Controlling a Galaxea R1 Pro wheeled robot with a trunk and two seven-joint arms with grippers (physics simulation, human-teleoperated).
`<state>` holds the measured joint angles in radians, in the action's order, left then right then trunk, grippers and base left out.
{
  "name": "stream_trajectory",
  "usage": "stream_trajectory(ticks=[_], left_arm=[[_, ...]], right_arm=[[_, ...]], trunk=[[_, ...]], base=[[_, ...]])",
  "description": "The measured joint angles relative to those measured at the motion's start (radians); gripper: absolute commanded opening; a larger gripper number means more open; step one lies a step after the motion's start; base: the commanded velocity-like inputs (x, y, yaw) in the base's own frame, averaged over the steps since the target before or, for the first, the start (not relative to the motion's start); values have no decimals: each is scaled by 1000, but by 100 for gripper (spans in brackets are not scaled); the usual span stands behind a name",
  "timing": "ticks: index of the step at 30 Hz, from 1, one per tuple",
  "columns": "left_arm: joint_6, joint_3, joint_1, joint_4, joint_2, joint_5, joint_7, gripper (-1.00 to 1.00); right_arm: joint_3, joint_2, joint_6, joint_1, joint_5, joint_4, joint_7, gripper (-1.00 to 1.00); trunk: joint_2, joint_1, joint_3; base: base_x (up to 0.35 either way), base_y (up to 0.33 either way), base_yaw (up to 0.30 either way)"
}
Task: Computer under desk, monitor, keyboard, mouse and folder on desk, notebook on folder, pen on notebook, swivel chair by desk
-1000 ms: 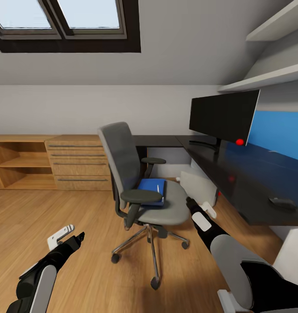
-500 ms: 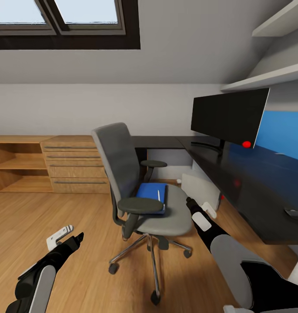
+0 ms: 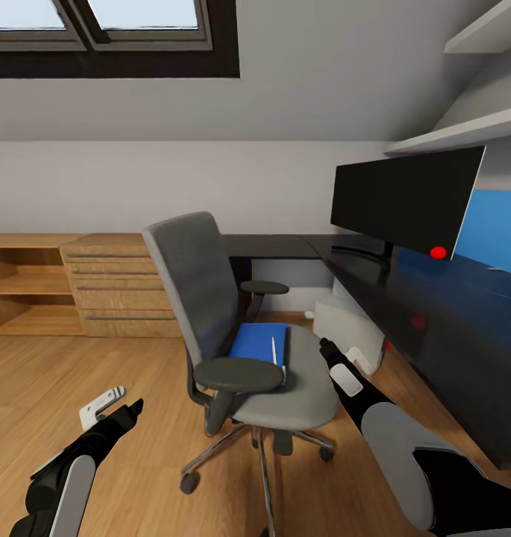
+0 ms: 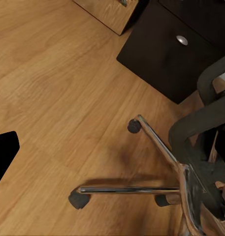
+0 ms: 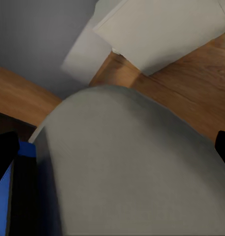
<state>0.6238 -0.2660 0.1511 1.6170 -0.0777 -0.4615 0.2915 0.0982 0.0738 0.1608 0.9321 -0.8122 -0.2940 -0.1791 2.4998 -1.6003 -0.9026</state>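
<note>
One folder [image 3: 259, 344] — bright blue, flat — lies on the grey seat of the swivel chair [image 3: 210, 298], its long axis running across the seat from one armrest side toward the other. A thin white pen [image 3: 274, 349] lies along its right edge, pointing the same way. The chair stands on the wooden floor [image 3: 54, 388] just left of the glossy black worktop [image 3: 434, 313], which carries the wide monitor [image 3: 404, 198]; the white computer [image 3: 348, 324] stands beneath it. The right gripper [image 3: 324, 344] hovers beside the seat's right edge, the left gripper [image 3: 138, 406] low over the floor — whether either's fingers are open or closed I cannot tell.
</note>
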Motion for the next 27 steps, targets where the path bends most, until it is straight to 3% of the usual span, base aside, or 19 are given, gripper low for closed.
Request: stream_trajectory(ticks=[27], left_arm=[[1,0,0,0,0,1,0,100]], right_arm=[[1,-37,-5,0,-2,10,-7,100]], trunk=[[0,0,0]], base=[[22,0,0]])
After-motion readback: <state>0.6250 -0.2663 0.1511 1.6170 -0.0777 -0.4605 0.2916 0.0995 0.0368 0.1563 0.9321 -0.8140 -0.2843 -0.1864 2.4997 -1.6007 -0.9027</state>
